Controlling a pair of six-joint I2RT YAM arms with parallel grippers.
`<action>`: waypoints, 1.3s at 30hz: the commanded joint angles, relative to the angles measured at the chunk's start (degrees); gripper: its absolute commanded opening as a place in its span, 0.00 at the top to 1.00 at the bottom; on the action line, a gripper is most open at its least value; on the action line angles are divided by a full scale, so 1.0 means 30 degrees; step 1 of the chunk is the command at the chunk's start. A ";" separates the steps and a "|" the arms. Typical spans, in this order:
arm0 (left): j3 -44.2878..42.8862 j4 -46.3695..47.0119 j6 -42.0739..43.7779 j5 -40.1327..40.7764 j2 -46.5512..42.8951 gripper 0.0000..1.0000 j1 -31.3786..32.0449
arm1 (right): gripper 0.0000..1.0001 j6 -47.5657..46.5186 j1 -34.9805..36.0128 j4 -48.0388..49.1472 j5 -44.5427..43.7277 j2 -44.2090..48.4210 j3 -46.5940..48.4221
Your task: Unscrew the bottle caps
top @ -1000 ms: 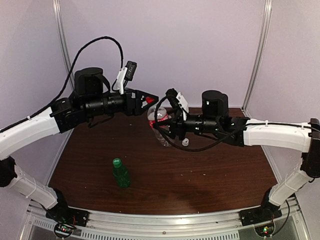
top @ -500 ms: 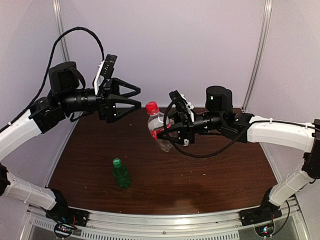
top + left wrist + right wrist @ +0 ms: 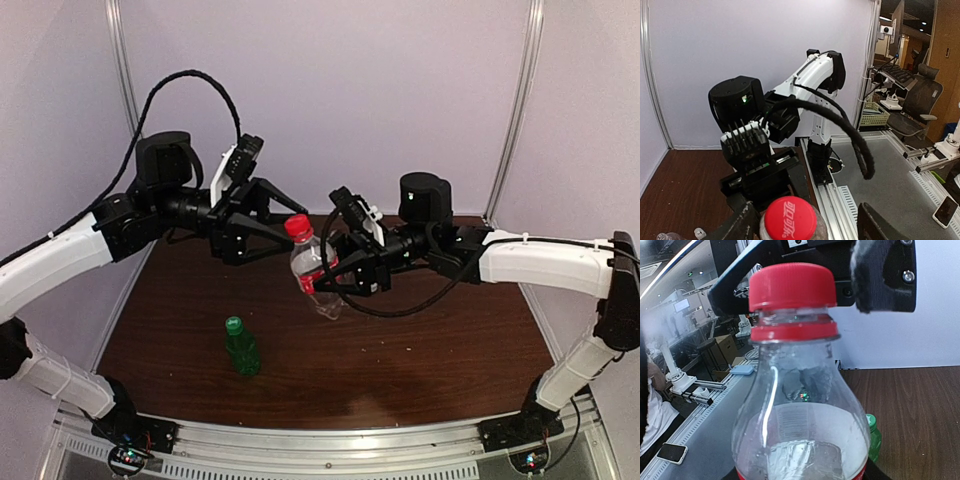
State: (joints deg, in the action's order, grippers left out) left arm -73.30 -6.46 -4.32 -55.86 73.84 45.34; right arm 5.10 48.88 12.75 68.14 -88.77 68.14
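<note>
Left hand (image 3: 285, 230), fingers apart, is coming back around the small round red plastic cap (image 3: 297, 227), at 10 o'clock from the right hand (image 3: 335, 272), which is clamping the clear plastic bottle (image 3: 305, 268); twisting looks next.

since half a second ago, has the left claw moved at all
Yes. The left claw has swung right and down in the top view, nearer the green bottle, which stayed put; its open jaws now flank the red cap.

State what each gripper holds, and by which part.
The right gripper holds the bottle by its body. The left gripper is open, straddling the red cap, and holds nothing.
</note>
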 commanded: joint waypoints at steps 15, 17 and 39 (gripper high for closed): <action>-0.0320 0.2739 -0.0992 -0.1698 0.0813 0.49 -0.0118 | 0.66 0.0863 0.0184 0.1301 0.1327 -0.0538 0.0754; -0.0323 0.2739 -0.1021 -0.1712 0.0870 0.51 -0.0114 | 0.66 0.0798 0.0185 0.1216 0.1284 -0.0475 0.0754; 0.0087 0.2525 -0.5190 0.7823 -0.0175 0.83 0.0181 | 0.68 -0.0705 0.0105 -0.1989 -0.8671 0.0748 0.0873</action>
State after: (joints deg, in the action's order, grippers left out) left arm -73.28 -1.34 -11.09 -49.84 75.53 44.82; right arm 3.88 49.15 10.35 59.83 -88.60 69.25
